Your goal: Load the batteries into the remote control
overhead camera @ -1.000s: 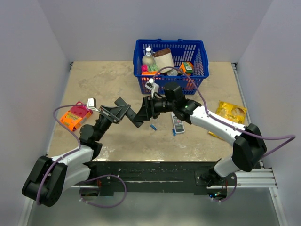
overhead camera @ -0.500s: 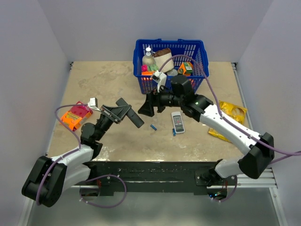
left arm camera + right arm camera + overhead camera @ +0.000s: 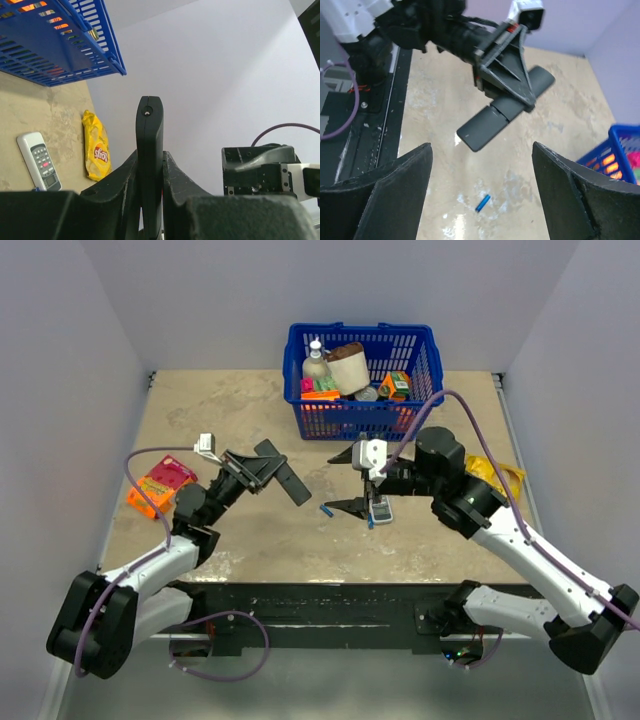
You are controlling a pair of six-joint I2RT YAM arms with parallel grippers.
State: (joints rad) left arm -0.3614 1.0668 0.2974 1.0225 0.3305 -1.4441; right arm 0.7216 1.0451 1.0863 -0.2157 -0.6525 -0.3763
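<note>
1. Firmly closed, the left gripper (image 3: pixel 265 472) clamps the black remote control (image 3: pixel 290 483) between its two fingers. In the left wrist view the fingers (image 3: pixel 125 175) press against both flat sides of the bar.
2. The remote control is lifted off the table (image 3: pixel 230 410), near the middle, and sticks out past the fingertips. It is a long, slim, matte black bar with rounded ends. The right wrist view shows a seam running across its width.
3. The right gripper (image 3: pixel 332 483) has its jaws spread wide and holds nothing. Its dark, wedge-shaped fingers (image 3: pixel 380 195) frame the remote control without touching it.
4. One small blue battery (image 3: pixel 326 508), a slim cylinder, lies on the table just below the right gripper's lower finger. A second battery (image 3: pixel 370 523) lies beside the near end of a white-grey remote (image 3: pixel 380 510) with rows of buttons.
5. The table surface is mottled beige, like worn stone.
6. A blue plastic basket (image 3: pixel 420 340) with slotted walls stands at the far edge, filled with assorted items.
7. A crinkled yellow chip bag (image 3: pixel 500 475) lies to the right, and an orange packet (image 3: pixel 155 485) lies to the left.
</note>
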